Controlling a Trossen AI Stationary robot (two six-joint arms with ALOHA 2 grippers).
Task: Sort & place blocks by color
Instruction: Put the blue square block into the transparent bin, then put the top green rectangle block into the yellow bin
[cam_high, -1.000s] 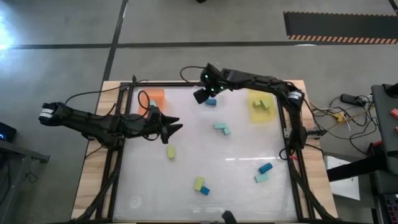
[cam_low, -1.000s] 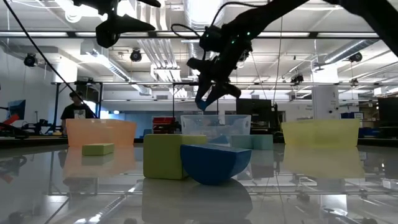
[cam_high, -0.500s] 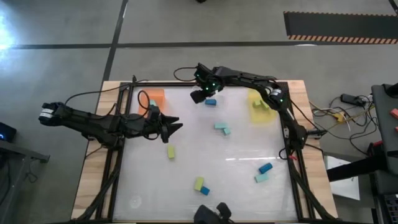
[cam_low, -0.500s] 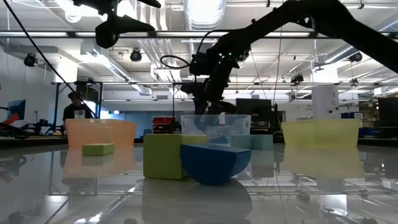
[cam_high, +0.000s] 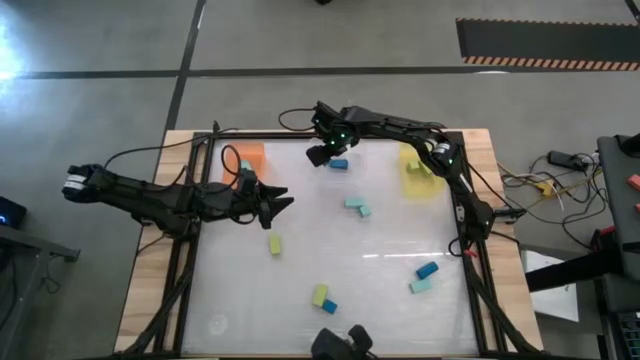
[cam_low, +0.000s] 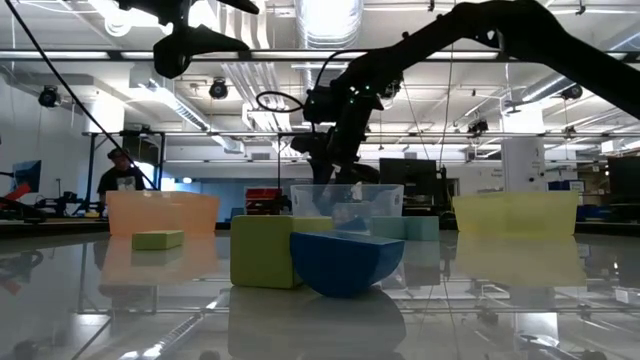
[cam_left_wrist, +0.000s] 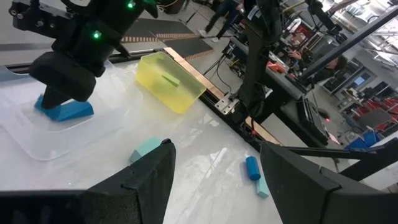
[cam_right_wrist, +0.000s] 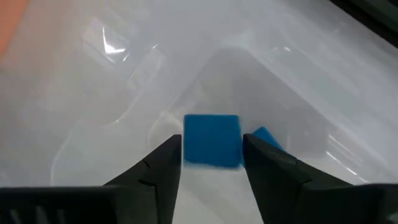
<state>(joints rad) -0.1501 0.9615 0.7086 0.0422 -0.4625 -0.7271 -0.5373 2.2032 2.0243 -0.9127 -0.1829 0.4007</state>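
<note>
right end effector (cam_right_wrist: 210, 163) half hides a blue block (cam_right_wrist: 212, 140) over the clear tray (cam_right_wrist: 292, 118).

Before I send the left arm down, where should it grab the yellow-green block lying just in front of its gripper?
Come straight down from above and close across the narrow width of the yellow-green block. It lies flat and alone on the table, both long faces free. The left gripper hangs open beside it.
</note>
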